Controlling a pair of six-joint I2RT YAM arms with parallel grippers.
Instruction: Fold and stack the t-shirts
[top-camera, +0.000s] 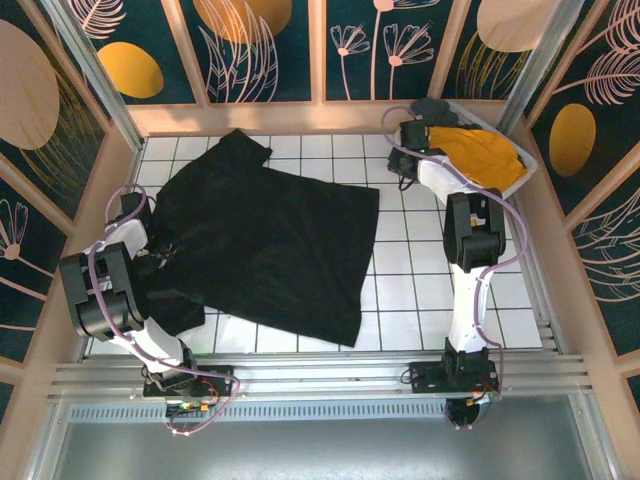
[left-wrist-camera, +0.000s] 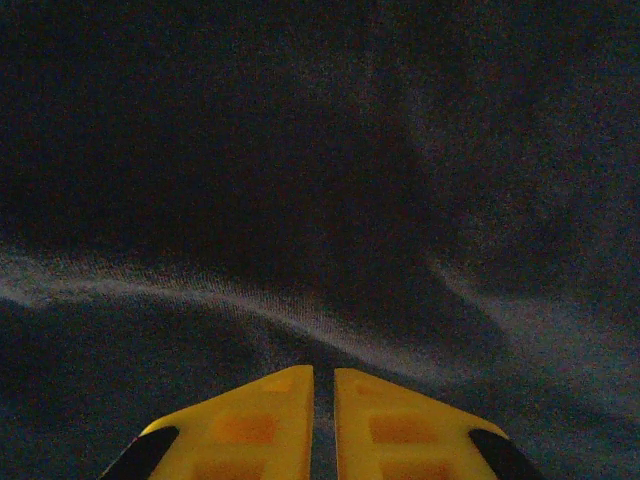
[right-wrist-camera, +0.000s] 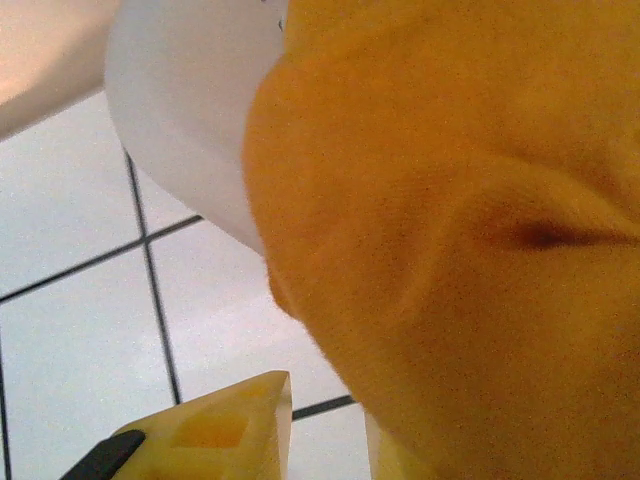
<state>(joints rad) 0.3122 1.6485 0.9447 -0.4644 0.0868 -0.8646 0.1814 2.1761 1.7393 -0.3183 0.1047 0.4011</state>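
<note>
1. The left gripper (left-wrist-camera: 323, 375) sits low at the left edge of the black t-shirt (top-camera: 270, 240), with dark cloth lying just beyond its fingertips.
2. Its yellow fingers are pressed almost together, leaving only a thin dark slit (whether a fold is caught in it, I cannot tell).
3. The right gripper (right-wrist-camera: 325, 395) is beside the white basket (top-camera: 527, 160) in the far right corner. The mustard-yellow t-shirt (top-camera: 480, 155) drapes over its right finger, and its left finger is bare. Tile shows through the gap between them, and I cannot tell whether cloth is pinched.
4. The top view shows the black shirt spread askew on the tiled table (top-camera: 420, 260), left of middle, and the yellow one heaped in the basket.
5. The wrist views show a pale crease ridge across the black cloth and a soft, fuzzy fold in the yellow.
</note>
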